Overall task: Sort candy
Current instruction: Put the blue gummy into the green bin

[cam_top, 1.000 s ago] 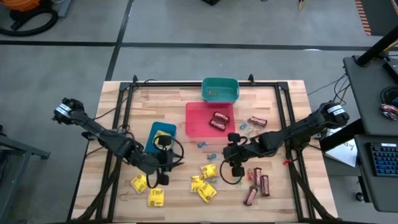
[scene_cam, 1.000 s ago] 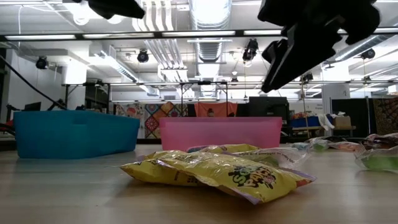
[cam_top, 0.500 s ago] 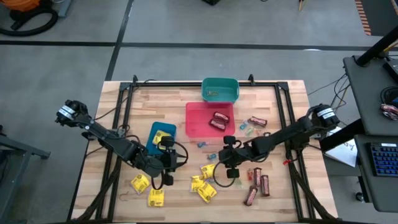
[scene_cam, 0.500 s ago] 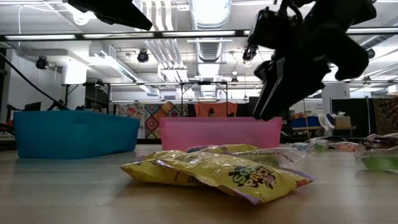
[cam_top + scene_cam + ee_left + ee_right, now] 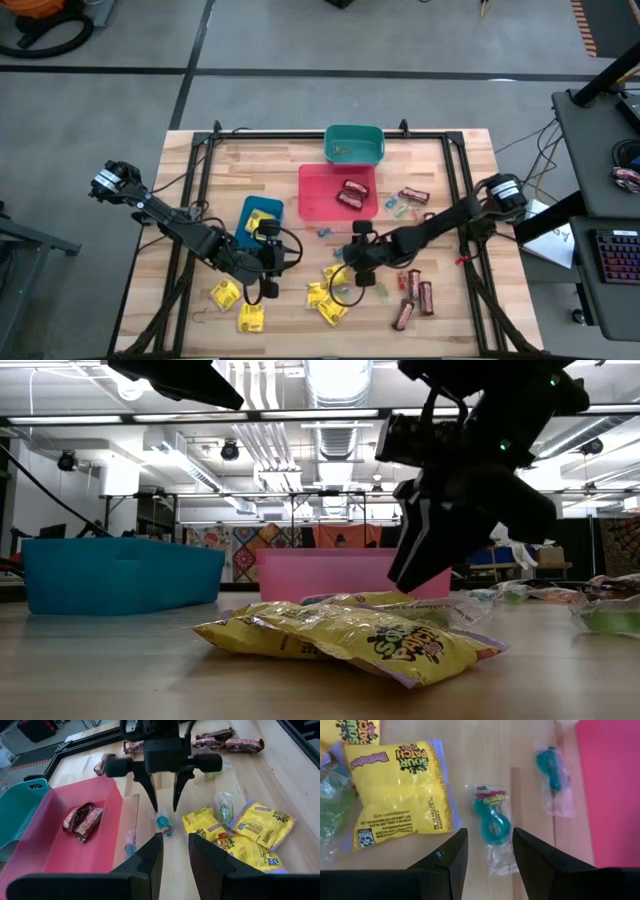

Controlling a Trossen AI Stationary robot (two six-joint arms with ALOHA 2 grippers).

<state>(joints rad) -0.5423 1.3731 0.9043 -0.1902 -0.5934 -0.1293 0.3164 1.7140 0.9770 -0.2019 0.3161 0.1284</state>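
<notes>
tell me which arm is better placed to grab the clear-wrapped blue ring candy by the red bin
Right. Its gripper hangs directly over the blue ring candy, open fingers straddling it. The left gripper sits farther off, near the blue bin.

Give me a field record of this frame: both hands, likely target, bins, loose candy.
right hand: open, above a clear-wrapped teal ring candy on the table, not touching it
left hand: open, near the blue bin, holding nothing
likely target: the teal ring candy, lined up between the right fingers
red bin: two dark brown-red bars inside
teal bin: contents too small to tell
loose: yellow packets, brown-red bars
</notes>
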